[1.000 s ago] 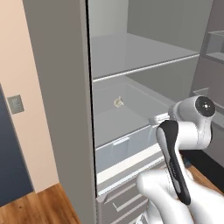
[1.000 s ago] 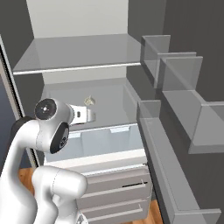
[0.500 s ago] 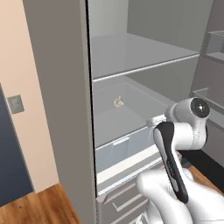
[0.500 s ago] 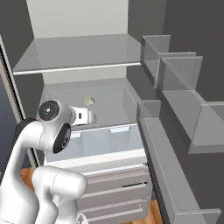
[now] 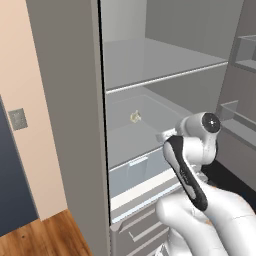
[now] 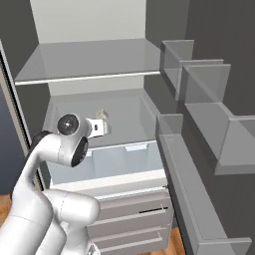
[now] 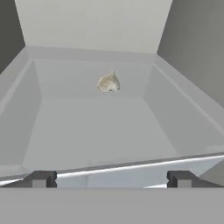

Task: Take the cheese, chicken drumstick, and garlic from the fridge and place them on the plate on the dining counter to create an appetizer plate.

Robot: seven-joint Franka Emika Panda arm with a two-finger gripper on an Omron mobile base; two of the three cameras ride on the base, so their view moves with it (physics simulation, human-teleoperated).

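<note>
Wrist has drifted slightly fridge-ward. Claw (image 7: 111, 179) released, empty, aimed at garlic (image 7: 108, 82) resting far back on a fridge (image 5: 65, 100) shelf. Step: reach. Next move calls for advancing deeper, then clenching.

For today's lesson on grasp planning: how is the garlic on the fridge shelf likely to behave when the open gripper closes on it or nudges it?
The garlic looks rounded with a pointed tip, so it may roll or wobble if nudged. It appears small next to the open gripper, so probably light and easily knocked aside. Its bulging sides could let it slip from flat fingers.
</note>
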